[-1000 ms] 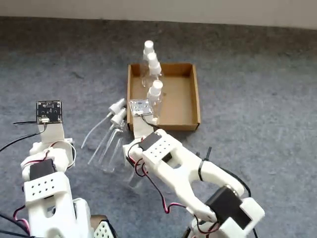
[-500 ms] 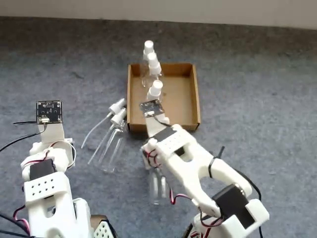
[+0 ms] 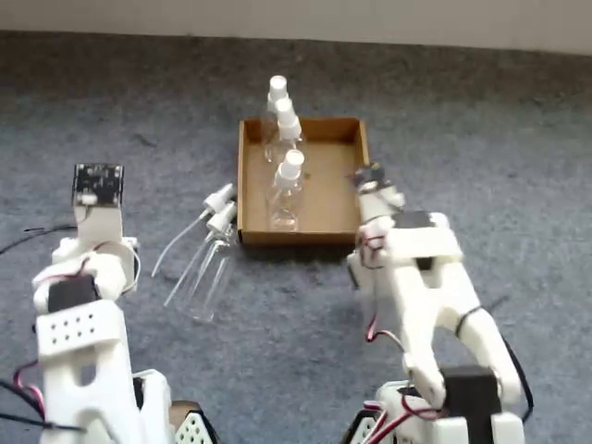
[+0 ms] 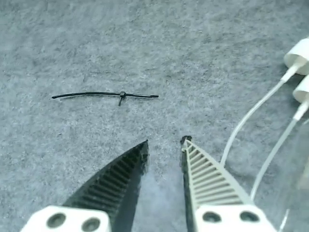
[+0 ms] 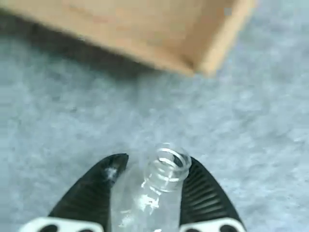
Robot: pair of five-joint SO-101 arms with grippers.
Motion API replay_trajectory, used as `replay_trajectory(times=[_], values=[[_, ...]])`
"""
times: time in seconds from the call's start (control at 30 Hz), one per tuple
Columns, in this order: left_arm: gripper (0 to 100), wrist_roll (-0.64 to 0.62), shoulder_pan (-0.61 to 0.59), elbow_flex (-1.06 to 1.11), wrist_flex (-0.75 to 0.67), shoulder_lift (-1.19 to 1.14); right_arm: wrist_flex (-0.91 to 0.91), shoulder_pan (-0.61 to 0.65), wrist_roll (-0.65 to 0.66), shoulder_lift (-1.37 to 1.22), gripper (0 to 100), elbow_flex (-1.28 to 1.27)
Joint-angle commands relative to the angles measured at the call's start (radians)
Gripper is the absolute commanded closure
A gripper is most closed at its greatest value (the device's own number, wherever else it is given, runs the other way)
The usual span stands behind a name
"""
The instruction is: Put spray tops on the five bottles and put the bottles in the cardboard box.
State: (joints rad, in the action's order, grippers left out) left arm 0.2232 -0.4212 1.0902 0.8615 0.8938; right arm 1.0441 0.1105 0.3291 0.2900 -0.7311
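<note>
In the right wrist view my right gripper (image 5: 154,170) is shut on a clear bottle (image 5: 165,170) with an open neck and no spray top, held just off the front right corner of the cardboard box (image 5: 208,53). Seen from above, the right arm (image 3: 421,277) stands at that corner of the box (image 3: 365,185). Three bottles (image 3: 287,190) with spray tops stand upright in the box's left half. Two loose spray tops (image 3: 220,208) with long tubes lie left of the box beside a clear bottle (image 3: 211,276) lying flat. My left gripper (image 4: 165,143) hangs open over the carpet, the spray tops (image 4: 298,54) off to one side.
A black cable tie (image 4: 106,95) lies on the grey carpet ahead of the left gripper. The left arm (image 3: 79,314) stands at the table's left front. The right half of the box floor is bare.
The right arm has swung from the box's front left corner across to its front right corner, carrying the open-necked bottle. The left arm has edged forward a little.
</note>
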Motion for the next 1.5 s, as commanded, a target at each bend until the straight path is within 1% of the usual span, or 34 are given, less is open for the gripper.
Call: replay_trajectory(times=[0.0, 0.07, 0.13, 0.23, 0.3, 0.4, 0.47, 0.57, 0.63, 0.7, 0.73, 0.8, 0.83, 0.9, 1.0, 1.07, 1.13, 1.2, 1.3, 1.47], values=[[87, 0.009, 0.097, -0.39, 0.201, -0.286, 0.004, -0.156, 0.152, 0.105, 99.5, 0.005], [83, 0.017, 0.145, -0.575, 0.284, -0.45, 0.03, -0.243, 0.232, 0.082, 99.5, 0.01], [81, 0.037, 0.196, -0.743, 0.339, -0.611, 0.004, -0.32, 0.279, 0.045, 99.5, 0.053], [81, 0.037, 0.263, -0.974, 0.368, -0.829, -0.05, -0.407, 0.311, -0.054, 99.5, 0.131], [81, 0.034, 0.286, -1.115, 0.373, -0.963, -0.073, -0.423, 0.344, -0.139, 99.5, 0.189], [81, 0.032, 0.294, -1.267, 0.381, -1.113, -0.104, -0.45, 0.362, -0.248, 99.5, 0.255], [81, 0.032, 0.291, -1.337, 0.41, -1.171, -0.105, -0.509, 0.373, -0.275, 99.5, 0.291], [81, 0.032, 0.289, -1.389, 0.422, -1.214, -0.105, -0.61, 0.462, -0.254, 99.5, 0.318], [81, 0.032, 0.298, -1.403, 0.422, -1.219, -0.105, -0.61, 0.511, -0.243, 99.4, 0.317], [81, 0.005, 0.323, -1.414, 0.422, -1.221, -0.105, -0.573, 0.52, -0.242, 98.1, 0.317], [81, -0.014, 0.331, -1.415, 0.422, -1.219, -0.105, -0.539, 0.485, -0.232, 98.0, 0.317], [81, -0.043, 0.341, -1.419, 0.428, -1.218, -0.093, -0.473, 0.354, -0.208, 97.9, 0.323], [81, -0.052, 0.344, -1.419, 0.43, -1.216, -0.085, -0.449, 0.311, -0.176, 97.9, 0.317], [81, -0.06, 0.334, -1.419, 0.436, -1.214, -0.077, -0.398, 0.262, -0.077, 97.9, 0.302], [81, -0.087, 0.298, -1.409, 0.437, -1.187, -0.111, -0.308, 0.16, 0.134, 98.0, 0.143], [81, -0.12, 0.278, -1.395, 0.437, -1.156, -0.186, -0.231, 0.126, 0.297, 98.0, -0.022], [81, -0.124, 0.269, -1.356, 0.437, -1.106, -0.283, -0.17, 0.107, 0.467, 98.0, -0.217], [81, -0.124, 0.268, -1.27, 0.433, -1.043, -0.358, -0.131, 0.107, 0.622, 98.0, -0.404], [81, -0.124, 0.268, -1.107, 0.359, -0.915, -0.369, -0.102, 0.107, 0.817, 98.0, -0.638], [81, -0.127, 0.268, -0.802, 0.235, -0.679, -0.374, -0.096, 0.114, 1.069, 98.0, -0.811]])
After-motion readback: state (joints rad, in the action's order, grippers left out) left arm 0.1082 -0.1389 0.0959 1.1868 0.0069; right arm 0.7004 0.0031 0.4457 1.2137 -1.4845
